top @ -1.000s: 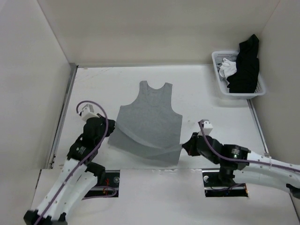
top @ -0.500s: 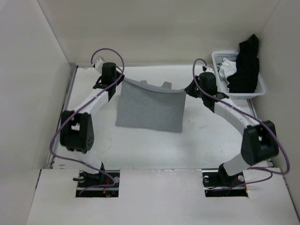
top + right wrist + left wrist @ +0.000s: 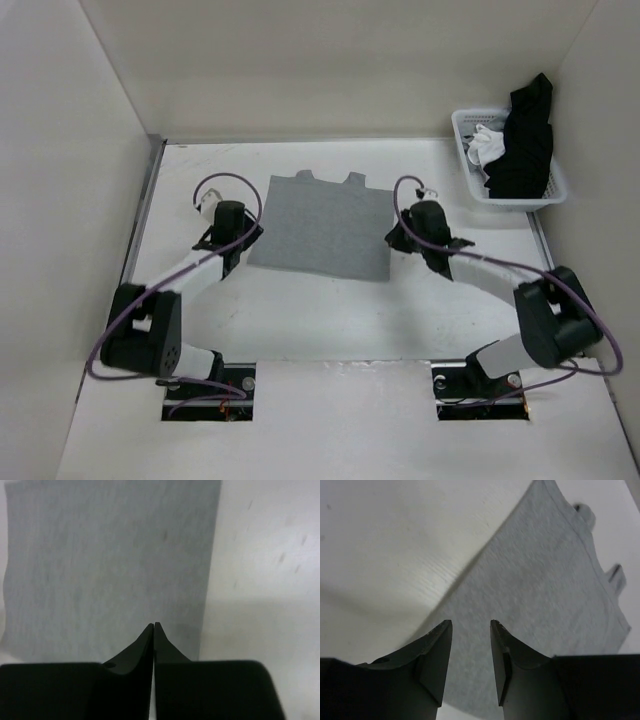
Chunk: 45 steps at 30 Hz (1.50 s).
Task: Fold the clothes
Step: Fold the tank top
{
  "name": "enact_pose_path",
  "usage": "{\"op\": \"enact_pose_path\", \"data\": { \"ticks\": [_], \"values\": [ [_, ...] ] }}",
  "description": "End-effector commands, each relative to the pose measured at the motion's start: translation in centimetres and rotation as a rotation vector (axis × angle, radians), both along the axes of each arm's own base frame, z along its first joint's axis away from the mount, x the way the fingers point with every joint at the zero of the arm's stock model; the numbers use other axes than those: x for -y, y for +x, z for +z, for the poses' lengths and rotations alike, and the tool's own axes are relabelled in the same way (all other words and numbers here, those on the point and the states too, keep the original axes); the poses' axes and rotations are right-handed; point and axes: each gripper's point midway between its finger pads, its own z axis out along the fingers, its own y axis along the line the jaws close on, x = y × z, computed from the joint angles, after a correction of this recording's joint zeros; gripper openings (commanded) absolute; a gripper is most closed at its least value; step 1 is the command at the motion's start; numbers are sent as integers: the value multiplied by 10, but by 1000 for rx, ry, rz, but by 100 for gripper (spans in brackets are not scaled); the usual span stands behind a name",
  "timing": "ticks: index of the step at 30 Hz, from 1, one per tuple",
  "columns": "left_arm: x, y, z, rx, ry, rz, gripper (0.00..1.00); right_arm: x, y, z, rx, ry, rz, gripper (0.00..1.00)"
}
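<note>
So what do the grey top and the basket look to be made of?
Grey top: soft knit fabric, maybe cotton jersey; matte, heathered, lying limp and flat. Basket: probably moulded white plastic; thin rigid rim, slotted wall.

White table (image 3: 300,310), plain beige walls (image 3: 300,60)
</note>
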Motion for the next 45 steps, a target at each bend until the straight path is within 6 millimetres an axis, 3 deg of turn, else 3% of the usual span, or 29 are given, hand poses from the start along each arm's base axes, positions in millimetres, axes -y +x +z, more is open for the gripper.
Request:
{"op": "enact_pose_path", "data": {
  "ticks": [1, 3, 7, 10, 16, 19, 22, 26, 37, 45],
  "values": [
    [5, -19, 23, 121, -45, -5, 34, -15, -29, 29, 129, 89, -3, 1],
    [5, -43, 5, 72, -67, -32, 34, -15, -53, 22, 115, 107, -7, 3],
    [-8, -72, -17, 20, -98, -29, 36, -9, -85, 6, 99, 110, -19, 23],
    [-8, -77, -32, -27, -113, -43, 36, -4, -94, -8, 67, 107, -32, 33],
    [-2, -76, -51, -67, -142, -58, 36, 3, -103, -22, 37, 110, -56, 42],
    [2, -75, -54, -76, -154, -69, 27, 2, -106, -30, 6, 115, -65, 46],
    [-2, -73, -58, -84, -155, -53, 15, 1, -107, -40, -30, 123, -78, 48],
    [-3, -72, -58, -81, -154, -49, 7, -5, -105, -49, -62, 136, -78, 47],
    [-4, -70, -51, -57, -145, -49, 4, -12, -101, -62, -121, 175, -78, 33],
    [-4, -70, -49, -52, -143, -53, 4, -8, -109, -65, -153, 186, -94, 36]
  ]
}}
